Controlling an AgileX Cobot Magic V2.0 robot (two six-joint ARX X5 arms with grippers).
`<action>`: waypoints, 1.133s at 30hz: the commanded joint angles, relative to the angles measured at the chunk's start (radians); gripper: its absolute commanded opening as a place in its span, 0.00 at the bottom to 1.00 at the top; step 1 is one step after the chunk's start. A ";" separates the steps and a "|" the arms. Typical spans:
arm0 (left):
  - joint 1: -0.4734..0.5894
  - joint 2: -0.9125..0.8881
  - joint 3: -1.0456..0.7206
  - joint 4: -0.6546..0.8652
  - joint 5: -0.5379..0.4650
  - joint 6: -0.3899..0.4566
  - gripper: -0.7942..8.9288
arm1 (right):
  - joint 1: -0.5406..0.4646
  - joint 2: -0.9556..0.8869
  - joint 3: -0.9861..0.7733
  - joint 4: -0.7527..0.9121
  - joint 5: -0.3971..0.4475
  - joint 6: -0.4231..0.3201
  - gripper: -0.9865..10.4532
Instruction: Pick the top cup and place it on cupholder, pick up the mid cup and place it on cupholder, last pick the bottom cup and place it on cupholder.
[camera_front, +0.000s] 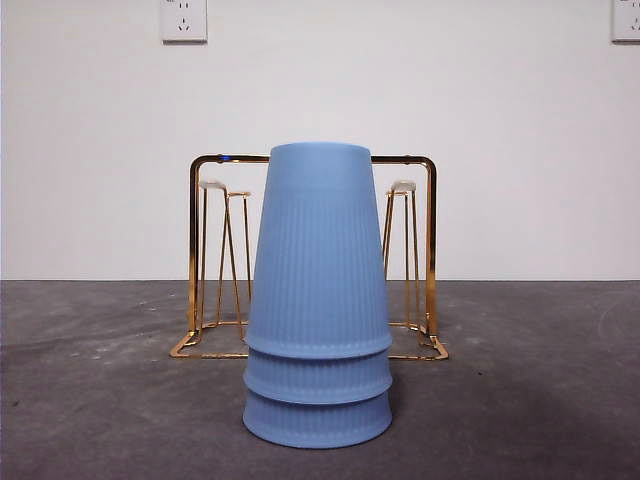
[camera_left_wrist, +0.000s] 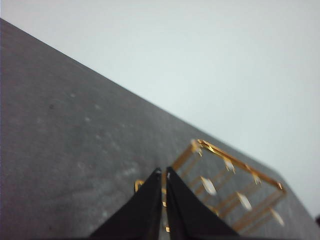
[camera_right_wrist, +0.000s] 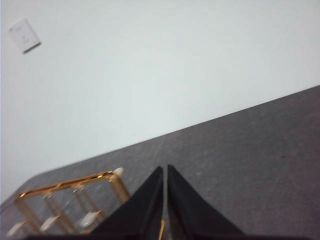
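Note:
Three blue ribbed cups stand nested upside down in one stack near the table's front: the top cup (camera_front: 320, 250), the mid cup (camera_front: 318, 378) and the bottom cup (camera_front: 317, 422). Behind the stack stands the gold wire cupholder (camera_front: 208, 260), its white-tipped prongs bare. The stack hides its middle. The left wrist view shows the cupholder (camera_left_wrist: 235, 187) beyond my left gripper (camera_left_wrist: 164, 172), whose jaws are shut on nothing. My right gripper (camera_right_wrist: 164, 170) is shut too, with the cupholder (camera_right_wrist: 70, 200) off to its side. Neither gripper appears in the front view.
The dark grey table (camera_front: 100, 400) meets a white wall at the back. Two wall sockets (camera_front: 184, 20) sit high on the wall, one toward each top corner.

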 joint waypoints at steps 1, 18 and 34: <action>0.002 0.063 0.084 -0.062 0.052 0.138 0.09 | -0.001 0.064 0.097 -0.055 -0.051 -0.089 0.09; -0.134 0.431 0.451 -0.447 0.262 0.534 0.09 | 0.209 0.478 0.505 -0.532 -0.290 -0.418 0.09; -0.308 0.458 0.486 -0.542 0.262 0.549 0.10 | 0.520 0.560 0.517 -0.645 -0.233 -0.500 0.09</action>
